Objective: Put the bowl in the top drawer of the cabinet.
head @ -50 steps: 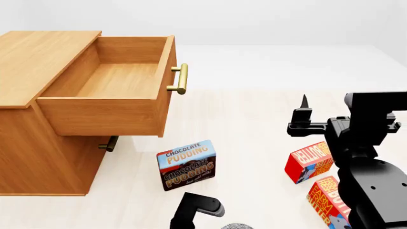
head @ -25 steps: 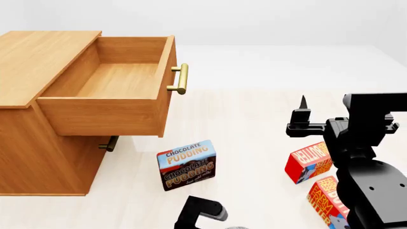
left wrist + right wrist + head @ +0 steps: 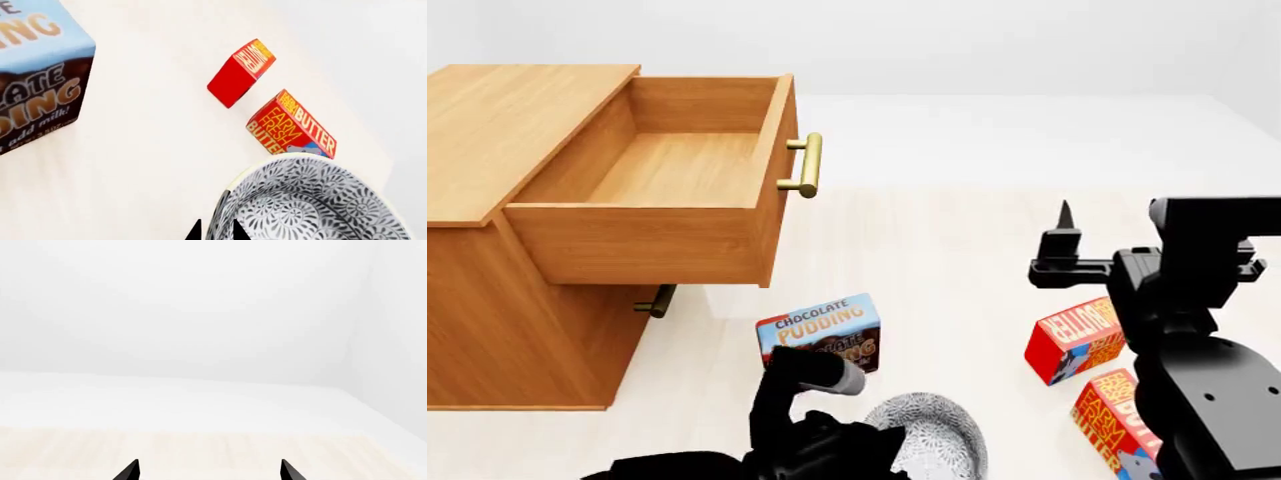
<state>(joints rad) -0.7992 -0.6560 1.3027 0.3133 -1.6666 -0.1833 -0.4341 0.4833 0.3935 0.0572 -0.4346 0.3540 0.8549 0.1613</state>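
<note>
You see the cabinet (image 3: 507,130) and its top drawer (image 3: 654,215) in light matt wood with fine grain, and a shiny brass handle (image 3: 807,165). At your six o'clock, the bowl (image 3: 941,440) looks like smooth glazed ceramic. The pudding box (image 3: 821,335) looks like printed cardboard.

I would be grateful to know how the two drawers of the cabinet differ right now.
The top drawer is pulled far out, its bare wooden inside open to view; the lower drawer looks shut, mostly hidden beneath it. The top drawer's brass handle shows in full, while only part of the lower handle peeks out. Both sit in the same light-brown cabinet and carry brass bar handles.
</note>
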